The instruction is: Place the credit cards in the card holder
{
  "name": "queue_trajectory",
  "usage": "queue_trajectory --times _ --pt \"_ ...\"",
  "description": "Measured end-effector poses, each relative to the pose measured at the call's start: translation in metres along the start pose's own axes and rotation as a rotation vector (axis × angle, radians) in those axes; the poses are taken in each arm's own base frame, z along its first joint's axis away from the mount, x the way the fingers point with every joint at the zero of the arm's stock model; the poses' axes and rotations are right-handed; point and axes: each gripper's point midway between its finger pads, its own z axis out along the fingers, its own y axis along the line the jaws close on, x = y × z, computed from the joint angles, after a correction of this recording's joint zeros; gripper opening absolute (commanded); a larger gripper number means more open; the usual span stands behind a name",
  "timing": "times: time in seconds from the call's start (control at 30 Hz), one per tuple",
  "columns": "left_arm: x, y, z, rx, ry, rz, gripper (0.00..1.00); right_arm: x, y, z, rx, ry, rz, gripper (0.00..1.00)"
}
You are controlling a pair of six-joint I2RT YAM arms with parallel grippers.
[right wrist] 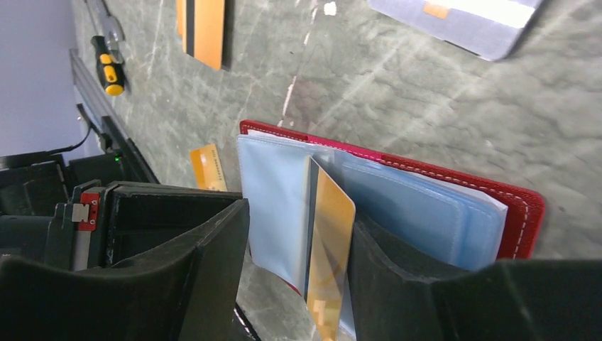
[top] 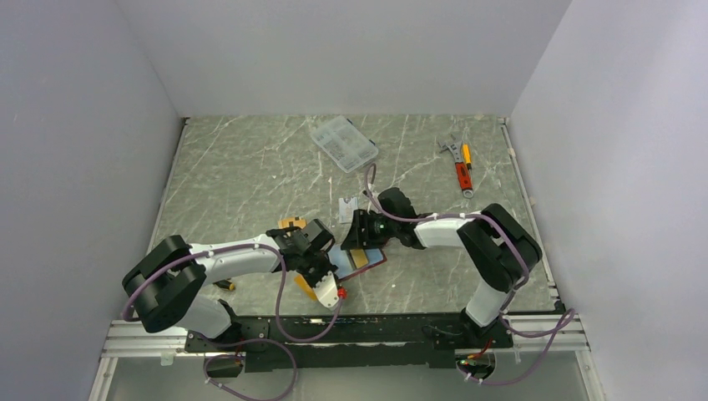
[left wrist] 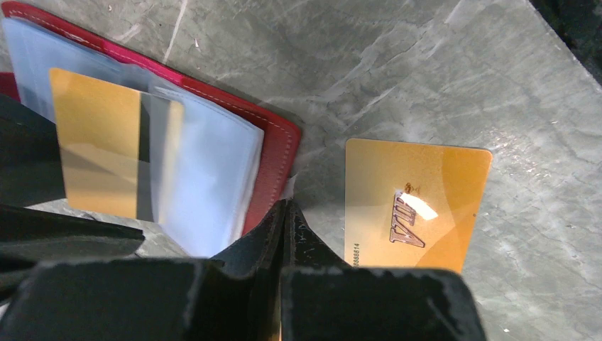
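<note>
One striped gold card (left wrist: 106,149) sits partly inside a light blue sleeve of the red card holder (left wrist: 280,153), which lies open and flat on the table (left wrist: 426,64) between the arms. The card's long axis follows its black stripe. The right gripper (right wrist: 302,234) stands apart, straddling that card without pinching it. The left gripper (left wrist: 285,213) is pressed together, its tips at the holder's red edge, beside another gold card (left wrist: 415,206).

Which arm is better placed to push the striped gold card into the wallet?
Probably the right arm: its open jaws straddle the card sticking out of the wallet. The left arm has shut jaws at the wallet's edge.
</note>
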Motion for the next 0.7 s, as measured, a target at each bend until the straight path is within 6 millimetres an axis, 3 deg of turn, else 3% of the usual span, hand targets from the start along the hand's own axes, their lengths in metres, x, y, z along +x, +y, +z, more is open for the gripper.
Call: queue_trajectory --times 0.23,0.5,0.7 --pt "0.000 0.001 0.000 -0.008 0.000 0.002 0.04 -0.004 -0.013 -0.013 0.112 -0.035 -0.009 0.55" --pt "0.000 0.006 -0.005 -0.038 0.006 -0.035 0.02 -0.004 -0.015 -0.014 0.120 -0.038 -0.006 0.55" --pt "-0.007 0.040 -0.022 -0.166 -0.014 -0.046 0.03 -0.005 -0.015 -0.014 0.115 -0.050 0.010 0.55"
